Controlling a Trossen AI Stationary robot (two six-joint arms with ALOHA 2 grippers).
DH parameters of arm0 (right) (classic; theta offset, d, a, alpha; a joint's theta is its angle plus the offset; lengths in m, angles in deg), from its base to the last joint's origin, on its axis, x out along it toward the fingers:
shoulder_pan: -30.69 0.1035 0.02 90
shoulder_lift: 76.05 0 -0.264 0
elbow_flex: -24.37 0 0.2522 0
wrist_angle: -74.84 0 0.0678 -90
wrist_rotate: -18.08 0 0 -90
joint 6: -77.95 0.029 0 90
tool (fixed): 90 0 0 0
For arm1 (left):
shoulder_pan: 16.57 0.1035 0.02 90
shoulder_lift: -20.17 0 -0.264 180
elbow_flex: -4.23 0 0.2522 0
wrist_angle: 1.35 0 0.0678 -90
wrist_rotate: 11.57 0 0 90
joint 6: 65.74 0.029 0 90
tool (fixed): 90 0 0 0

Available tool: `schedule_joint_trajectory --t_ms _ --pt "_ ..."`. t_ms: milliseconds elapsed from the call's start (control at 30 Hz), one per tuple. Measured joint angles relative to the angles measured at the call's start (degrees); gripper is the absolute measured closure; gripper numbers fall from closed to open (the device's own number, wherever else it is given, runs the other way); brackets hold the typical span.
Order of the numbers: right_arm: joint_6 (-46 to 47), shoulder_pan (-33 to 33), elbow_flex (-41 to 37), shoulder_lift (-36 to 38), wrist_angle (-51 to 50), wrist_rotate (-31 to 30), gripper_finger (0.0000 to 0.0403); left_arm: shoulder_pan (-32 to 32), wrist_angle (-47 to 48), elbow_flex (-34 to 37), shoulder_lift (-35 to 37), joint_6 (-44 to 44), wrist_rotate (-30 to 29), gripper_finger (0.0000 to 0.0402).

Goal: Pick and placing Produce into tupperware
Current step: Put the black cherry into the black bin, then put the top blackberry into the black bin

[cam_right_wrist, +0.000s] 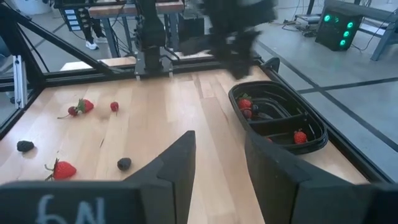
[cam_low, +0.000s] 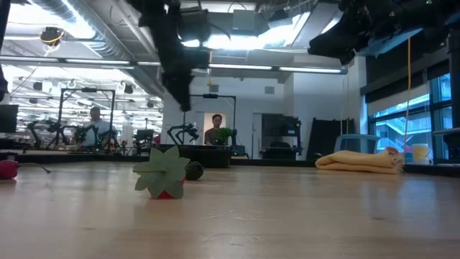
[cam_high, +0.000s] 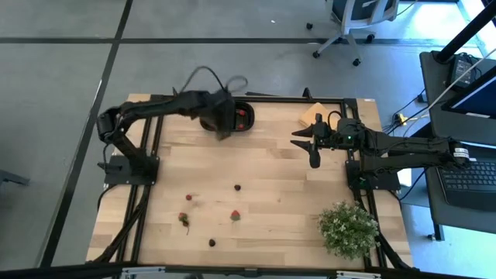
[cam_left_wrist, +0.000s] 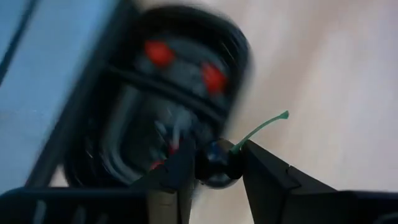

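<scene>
We take this to be the delivery step: our left gripper (cam_left_wrist: 214, 163) hangs over the near edge of the tupperware (cam_right_wrist: 278, 116), its jaws closed on a dark berry (cam_left_wrist: 217, 167) whose green stem juts out past one finger. Beyond the jaws, the black container already holds several red pieces in its compartments. Our right gripper (cam_right_wrist: 217, 158) waits to the side, jaws parted with nothing between them, looking across the table (cam_high: 271, 182). Out ahead of those idle jaws, more of the produce lies scattered on the wood: a strawberry (cam_right_wrist: 61, 168), two dark berries (cam_right_wrist: 124, 163) and smaller red pieces farther off. Next, we judge, the left jaws must be fully above a compartment before parting, so the berry drops inside and not onto the rim
</scene>
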Motion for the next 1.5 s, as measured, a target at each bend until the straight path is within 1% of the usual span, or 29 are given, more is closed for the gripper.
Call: schedule_joint_trajectory --t_ms 133,267,567,700,1000,1500 --pt "0.0 0.0 0.0 0.0 0.1 0.0 0.0262 4.5 -7.1 0.0 -0.7 -3.5 0.0 0.0292" --pt "0.1 0.0 0.0 0.0 0.1 0.0 0.0262 7.2 -9.8 0.0 -3.5 -5.7 0.5 0.0296" --pt "0.1 0.0 0.0 0.0 0.1 0.0 0.0262 9.9 -10.0 0.0 -12.4 -6.8 0.7 0.0292" --pt "0.1 0.0 0.0 0.0 0.1 0.0 0.0262 10.3 -10.1 0.0 -15.0 -6.8 0.7 0.0291" --pt "-0.2 0.0 0.0 0.0 0.0 0.0 0.0262 10.2 -11.2 0.0 -15.6 -6.8 0.7 0.0267" --pt "0.2 0.0 0.0 0.0 0.0 0.0 0.0262 9.7 -11.0 0.0 -14.8 -6.6 0.7 0.0264"
